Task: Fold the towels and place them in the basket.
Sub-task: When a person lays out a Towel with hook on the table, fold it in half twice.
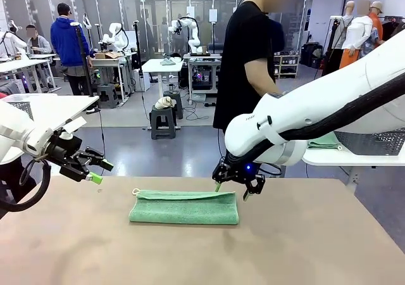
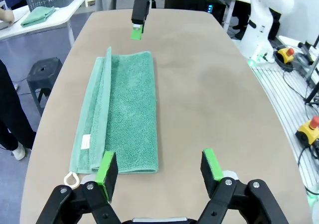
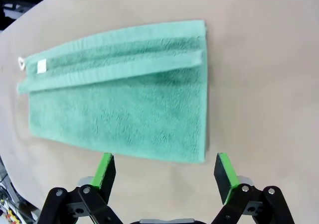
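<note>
On the smooth tan table (image 1: 316, 247), a folded fluffy green towel (image 1: 184, 208) lies rectangular

Towel (image 1: 184, 208) lies centred on the table (image 1: 304, 247). My left gripper (image 1: 104, 172) hangs left of it, apart; my right gripper (image 1: 231, 191) just over its far right corner. A person (image 1: 247, 63) stands behind.

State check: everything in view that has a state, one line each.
Mid-green terry towel: folded lengthwise, lying flat on the tan table, not held.
Left gripper: open, empty, off the towel's left end.
Right gripper: open, empty, by the towel's right end.
Dark grey mesh basket: on the white side table, contents hidden.
</note>
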